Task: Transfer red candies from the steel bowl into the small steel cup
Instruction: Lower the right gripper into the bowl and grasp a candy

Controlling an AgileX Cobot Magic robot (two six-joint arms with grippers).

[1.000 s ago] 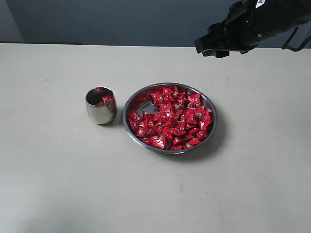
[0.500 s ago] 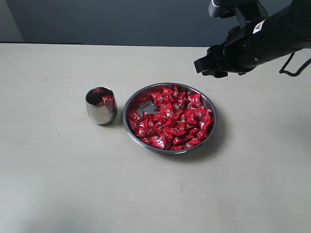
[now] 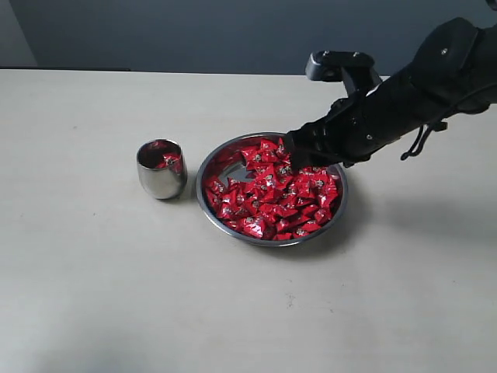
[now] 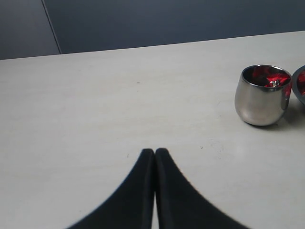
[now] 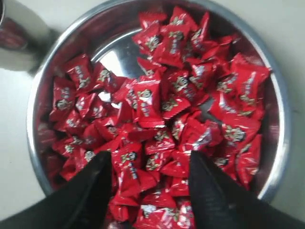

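The red candies (image 3: 276, 190) lie heaped in the steel bowl (image 3: 218, 228), shiny crinkled wrappers with small silver-grey marks. They cover most of its floor and leave one bare, mirror-bright patch toward the cup's side. The bowl sits near the middle of the table (image 3: 93, 295). The small steel cup (image 3: 161, 179) stands upright just beside it, on the left in the exterior view. The cup is polished and round-sided, with a few red wrappers showing inside.

My right gripper (image 5: 150, 160) hangs over the pile with its jaws about half open, holding nothing. Its black fingers (image 5: 95, 181) straddle several candies; I cannot tell whether the tips touch them. My left gripper (image 4: 155, 152) is well above bare table with its fingers pressed together, the cup well apart ahead.

The tabletop is pale beige, matte and faintly scuffed. Behind it runs a dark blue-grey wall (image 3: 194, 35).
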